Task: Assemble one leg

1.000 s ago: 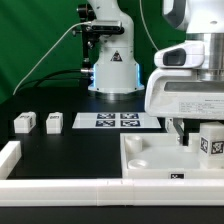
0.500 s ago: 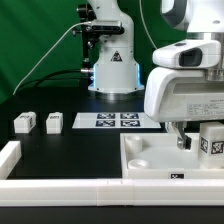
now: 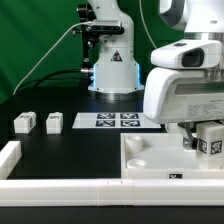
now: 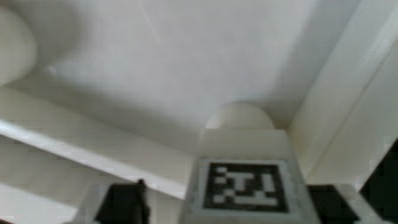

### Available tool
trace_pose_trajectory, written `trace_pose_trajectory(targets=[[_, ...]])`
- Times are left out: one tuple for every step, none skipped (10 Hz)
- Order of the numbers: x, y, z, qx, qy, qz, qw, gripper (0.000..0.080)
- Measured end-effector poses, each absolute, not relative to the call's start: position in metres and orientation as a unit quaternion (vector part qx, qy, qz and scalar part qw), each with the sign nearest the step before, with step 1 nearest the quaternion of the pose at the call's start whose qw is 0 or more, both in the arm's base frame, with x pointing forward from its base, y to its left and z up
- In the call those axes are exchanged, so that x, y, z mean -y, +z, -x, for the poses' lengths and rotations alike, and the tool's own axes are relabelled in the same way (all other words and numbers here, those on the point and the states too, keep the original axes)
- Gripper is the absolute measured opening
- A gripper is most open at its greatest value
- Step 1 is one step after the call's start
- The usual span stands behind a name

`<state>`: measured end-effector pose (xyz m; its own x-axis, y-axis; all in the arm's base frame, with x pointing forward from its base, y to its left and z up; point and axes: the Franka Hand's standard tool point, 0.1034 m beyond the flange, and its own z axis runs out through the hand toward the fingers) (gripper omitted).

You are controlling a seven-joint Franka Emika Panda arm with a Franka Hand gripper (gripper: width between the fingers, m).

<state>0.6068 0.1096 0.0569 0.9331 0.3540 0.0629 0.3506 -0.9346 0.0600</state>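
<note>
My gripper [image 3: 203, 140] hangs over the right part of the white tray-like tabletop [image 3: 150, 152] and is closing around a leg [image 3: 210, 139], a small white block with a tag. The leg stands upright in the tabletop's corner. In the wrist view the leg [image 4: 246, 150] stands between the two dark fingers [image 4: 125, 205] of my gripper [image 4: 231, 208], tag facing the camera, with the tabletop's white floor [image 4: 160, 70] behind it. Two more legs [image 3: 24, 123] [image 3: 54, 122] lie on the black table at the exterior view's left.
The marker board [image 3: 115, 121] lies flat behind the tabletop. The robot base [image 3: 112, 70] stands at the back. A white rail [image 3: 60, 188] runs along the front edge, with a white corner piece [image 3: 8, 155] at the left.
My gripper has shifted slightly toward the exterior view's left over the tabletop. The loose legs have not moved.
</note>
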Motion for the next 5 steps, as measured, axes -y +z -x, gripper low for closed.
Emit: trace_pose_trajectory(targets=[[-0.1094, 0.0568, -0.6068, -0.179, 0.036, -0.983, 0.024, 0.0284], [-0.1095, 0.0568, -0.6068, -0.175, 0.036, -0.984, 0.024, 0.0284], [-0.1094, 0.0568, -0.6068, -0.161, 0.037, -0.986, 0.023, 0.0284], [-0.1095, 0.0567, -0.6068, -0.147, 0.037, -0.988, 0.022, 0.0284], [-0.1099, 0.0567, -0.6067, -0.111, 0.038, -0.993, 0.02, 0.0284]])
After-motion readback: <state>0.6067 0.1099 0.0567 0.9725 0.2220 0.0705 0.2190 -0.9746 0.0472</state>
